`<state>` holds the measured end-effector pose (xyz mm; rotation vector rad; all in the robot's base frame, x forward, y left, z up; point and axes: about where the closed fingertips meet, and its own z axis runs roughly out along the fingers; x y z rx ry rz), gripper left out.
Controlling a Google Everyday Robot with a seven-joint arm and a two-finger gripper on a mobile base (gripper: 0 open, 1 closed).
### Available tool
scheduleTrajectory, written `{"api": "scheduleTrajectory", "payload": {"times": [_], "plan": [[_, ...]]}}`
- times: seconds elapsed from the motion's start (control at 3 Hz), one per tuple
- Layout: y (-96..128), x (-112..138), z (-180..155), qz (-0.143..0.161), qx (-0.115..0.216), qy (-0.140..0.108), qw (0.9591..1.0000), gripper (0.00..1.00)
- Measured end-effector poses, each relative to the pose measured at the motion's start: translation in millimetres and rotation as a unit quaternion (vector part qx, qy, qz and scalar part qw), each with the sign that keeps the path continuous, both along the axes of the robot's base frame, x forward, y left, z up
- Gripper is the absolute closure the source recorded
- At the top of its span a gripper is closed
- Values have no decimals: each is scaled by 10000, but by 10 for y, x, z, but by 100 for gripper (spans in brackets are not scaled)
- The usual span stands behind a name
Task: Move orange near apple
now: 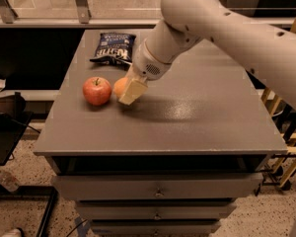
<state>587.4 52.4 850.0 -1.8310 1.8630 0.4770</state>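
Note:
The red apple (96, 90) with a short stem sits on the left part of the grey table (187, 117). The orange (120, 87) is just to its right, a small gap apart, low at the tabletop. My gripper (127, 93) comes down from the upper right on a big white arm (222, 26) and is shut on the orange. A pale finger (132, 91) covers the orange's right side, so only its left part shows.
A dark snack bag (113, 47) lies at the table's back left, behind the apple. Drawers (158, 189) sit under the tabletop. A wooden frame (291, 127) stands at the right. A dark bench (5, 132) is at the left.

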Motion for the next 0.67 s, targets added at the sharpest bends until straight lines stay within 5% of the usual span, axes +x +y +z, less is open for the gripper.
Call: {"api": "scheduleTrajectory", "payload": {"times": [0.33,0.67], "plan": [[120,-40,-44,127,-20,99,9999,100],[130,-46,-53,138,-23,106,9998,81]]}}
